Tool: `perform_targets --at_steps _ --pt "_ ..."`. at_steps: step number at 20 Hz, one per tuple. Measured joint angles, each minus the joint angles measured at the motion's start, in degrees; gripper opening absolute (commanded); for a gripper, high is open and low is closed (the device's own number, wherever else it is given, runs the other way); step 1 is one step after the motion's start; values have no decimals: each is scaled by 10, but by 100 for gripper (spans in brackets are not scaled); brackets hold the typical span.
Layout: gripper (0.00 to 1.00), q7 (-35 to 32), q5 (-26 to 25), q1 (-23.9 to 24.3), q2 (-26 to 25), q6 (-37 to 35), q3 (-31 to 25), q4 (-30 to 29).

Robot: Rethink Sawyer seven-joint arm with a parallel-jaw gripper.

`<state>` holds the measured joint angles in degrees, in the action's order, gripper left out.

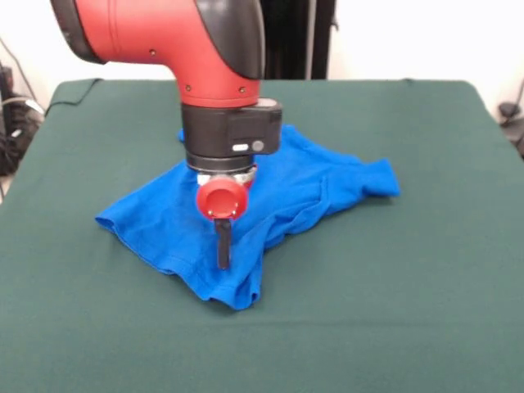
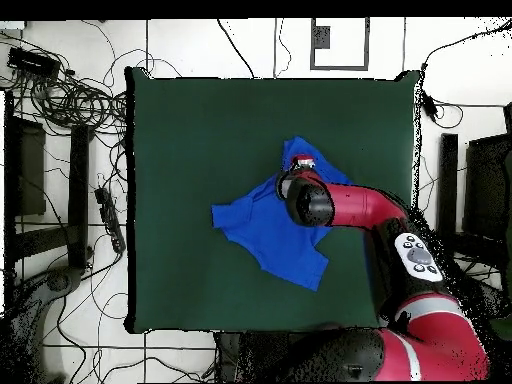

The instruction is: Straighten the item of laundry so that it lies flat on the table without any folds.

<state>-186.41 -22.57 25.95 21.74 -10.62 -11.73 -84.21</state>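
The royal-blue T-shirt [image 1: 311, 180] lies crumpled near the middle of the dark green table [image 1: 393, 311], with folds and a bunched sleeve at its right end. My gripper [image 1: 223, 260] hangs down at a slight tilt from the red and black arm and reaches the fabric near the shirt's front edge. I cannot tell whether it touches or holds the cloth. In the overhead view the shirt [image 2: 255, 225] lies about at the centre of the table [image 2: 190, 140], and the arm [image 2: 345, 205] covers part of it and hides the gripper.
Green table top surrounds the shirt on all sides. Cables [image 2: 70, 95] and dark equipment lie on the floor beyond the table's left edge in the overhead view. The robot's base [image 2: 420, 345] is at the bottom right.
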Motion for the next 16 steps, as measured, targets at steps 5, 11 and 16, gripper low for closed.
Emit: perform_targets --at_steps 5,11,16 --pt "100 0 -46 -15 4 5 3 4" --pt "100 0 -67 -96 14 -25 64 12" --pt "100 0 -67 -192 31 -117 143 12"
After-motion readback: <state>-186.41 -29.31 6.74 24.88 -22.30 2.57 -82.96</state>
